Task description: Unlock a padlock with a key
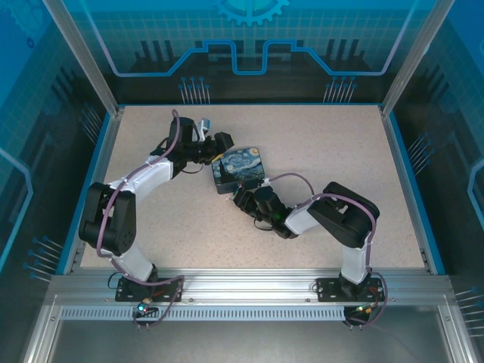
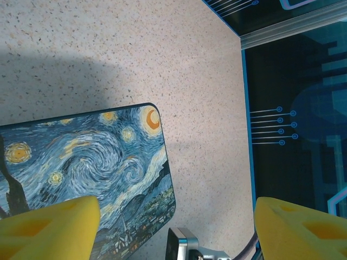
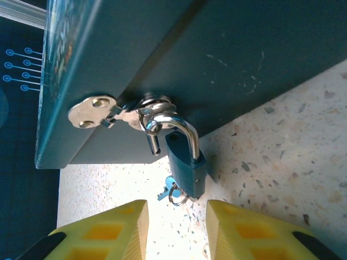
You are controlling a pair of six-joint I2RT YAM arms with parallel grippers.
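Now small teal steel-shackled padlock (image 3: 185, 168) hangs on silver hasp (image 3: 93, 111) of starry-night painted tin box (image 3: 244, 54), one shackle leg seemingly free. Tiny key (image 3: 168, 190) at its underside. Right gripper (image 3: 176, 227) narrow, empty, just below key. Left gripper (image 2: 176, 233) wide, empty, near tin. Risk: unclamped tin slides if key pulled.

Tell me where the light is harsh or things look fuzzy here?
Right wrist view: table washed out white beside the padlock, glare on its shackle, right pincer blurred. Left wrist view: soft shadow across the table beside the tin, left pincer fuzzy. Top view: even light, sharp.
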